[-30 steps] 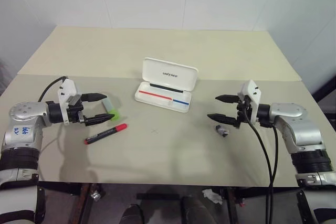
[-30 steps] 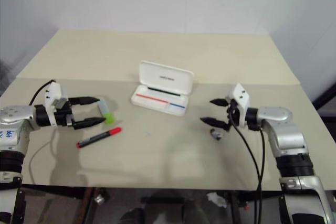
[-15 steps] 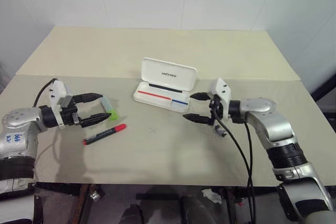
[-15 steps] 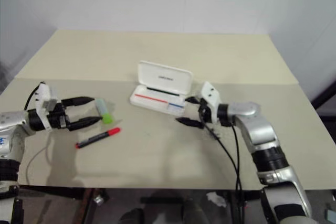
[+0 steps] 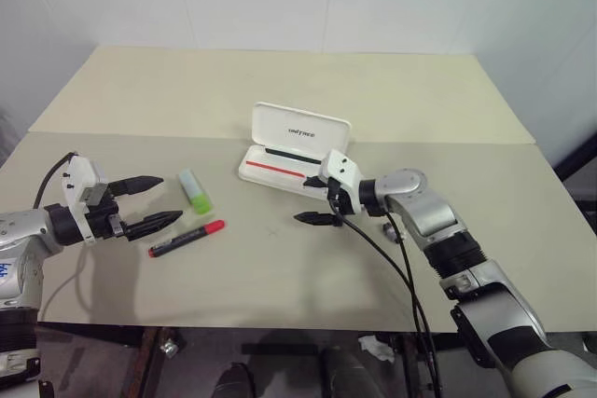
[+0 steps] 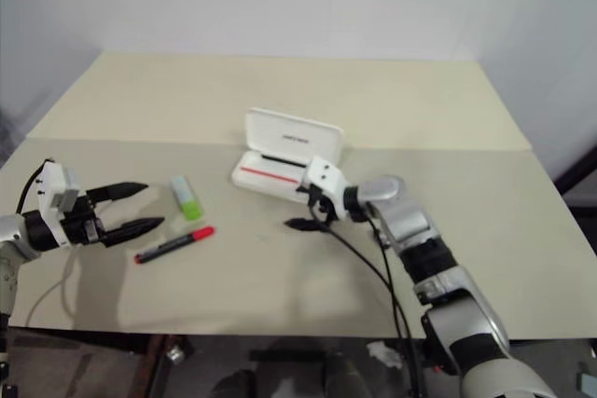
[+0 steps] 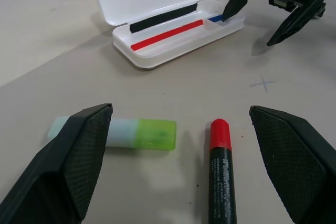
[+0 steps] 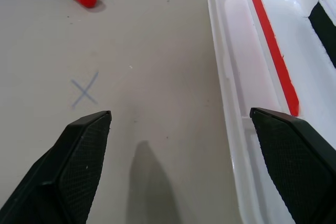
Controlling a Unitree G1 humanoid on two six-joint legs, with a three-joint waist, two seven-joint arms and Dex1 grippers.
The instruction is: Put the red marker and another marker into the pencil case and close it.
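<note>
The white pencil case (image 5: 280, 172) lies open at mid-table, its lid upright and a red stripe showing inside. The red marker (image 5: 187, 238) lies flat left of centre, its red cap (image 7: 220, 132) toward the case. Just behind it lies the other marker, a lime-green highlighter (image 5: 195, 191). My left gripper (image 5: 170, 197) is open and hovers left of both markers, its fingertips short of them, holding nothing. My right gripper (image 5: 303, 200) is open and empty too. One of its fingers (image 7: 233, 3) is over the case's near right corner and the other is above the table in front.
A faint pencilled X (image 8: 84, 92) marks the table between the red marker and the case. A small dark object (image 5: 393, 231) lies by my right forearm. Black cables hang from that arm over the table's front edge (image 5: 280, 325).
My right gripper has swung left from the table's right side to the case's front right corner. My left gripper has drawn back to the left, leaving the green highlighter beyond its fingertips.
</note>
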